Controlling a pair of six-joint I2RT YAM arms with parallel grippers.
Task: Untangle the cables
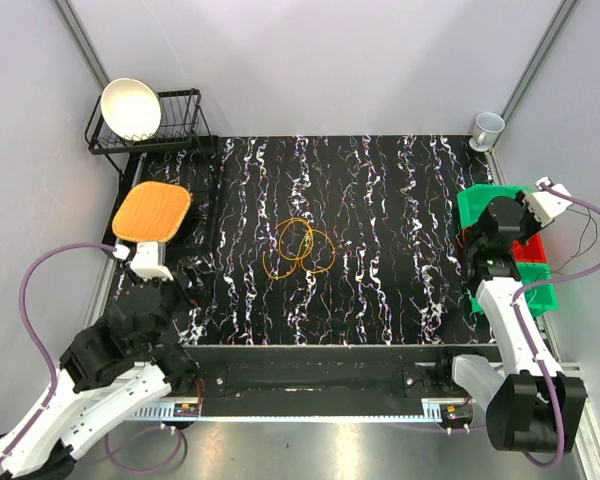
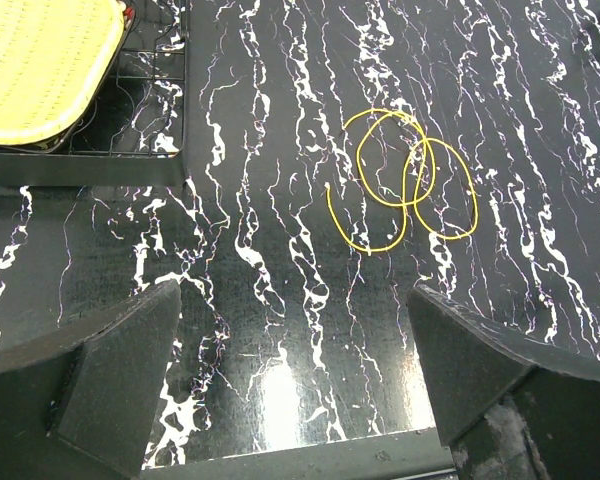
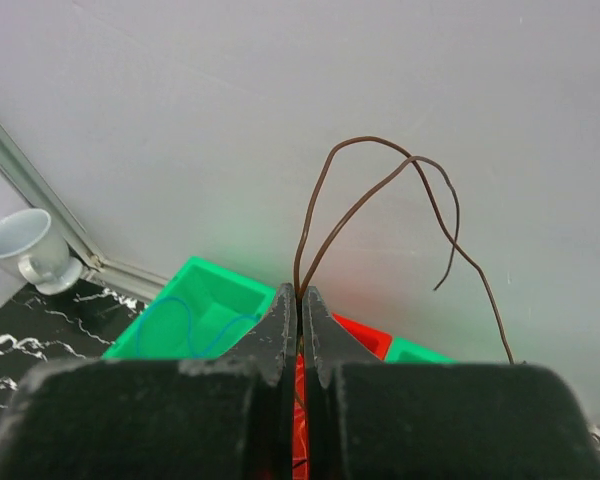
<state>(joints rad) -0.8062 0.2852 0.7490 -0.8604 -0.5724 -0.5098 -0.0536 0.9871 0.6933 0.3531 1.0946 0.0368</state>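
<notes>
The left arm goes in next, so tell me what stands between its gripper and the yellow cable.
Nothing visible. The left gripper is open, and only bare table lies between its fingers and the yellow cable loops. The rack stands off to the left, out of the line.

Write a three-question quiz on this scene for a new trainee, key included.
1. True or false: the right claw is shut on a brown wire.
2. Fill in: the left claw hangs ____ above the table, holding nothing.
3. Where are the yellow cable loops?
A) dangling from the left claw
B) flat on the table, apart from both claws
C) pinched in the right claw

Key: 1 true; 2 open; 3 B.
</notes>
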